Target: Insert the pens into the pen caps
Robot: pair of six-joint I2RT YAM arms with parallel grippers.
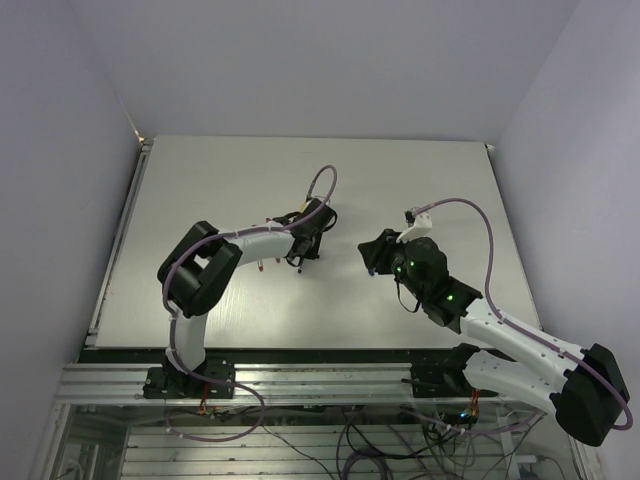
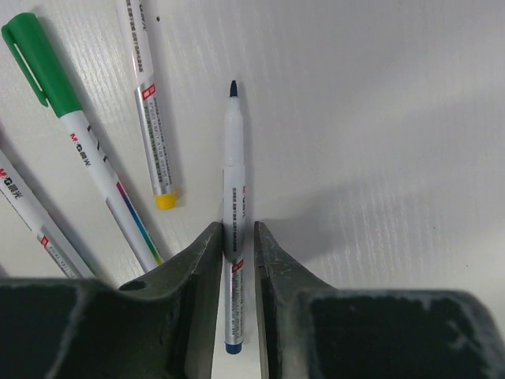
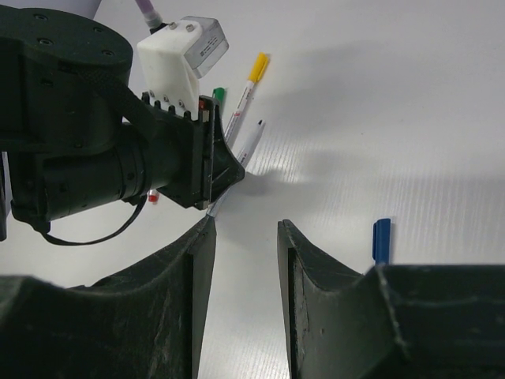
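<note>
Straddling the uncapped blue pen [image 2: 234, 158] with the left gripper [image 2: 237, 230]: jaws a little apart, one finger against the barrel and a thin gap on the other side, so apparently not pinching. Likely step: grabbing this pen for capping. Best done by closing square across the barrel on the rear half, as lined up now. Keep the nib clear and pointing forward, and lift straight up without nudging the yellow-ended pen [image 2: 150, 118] or the green-capped pen [image 2: 79, 134] lying just beside it. Right gripper [image 3: 245, 229] spread, nothing between the fingers, facing the left gripper. Blue cap [image 3: 382, 239] sits just beside its outer finger, outside the jaws, and probably needs taking with the open end toward the nib. Blue pen lying flat on the white table [image 2: 379, 118]: slim white-silver barrel with a printed label, dark blue pointed nib, blue end plug down between the fingers. Judged risk: the thin round barrel rolling or tilting under an off-centre squeeze.
</note>
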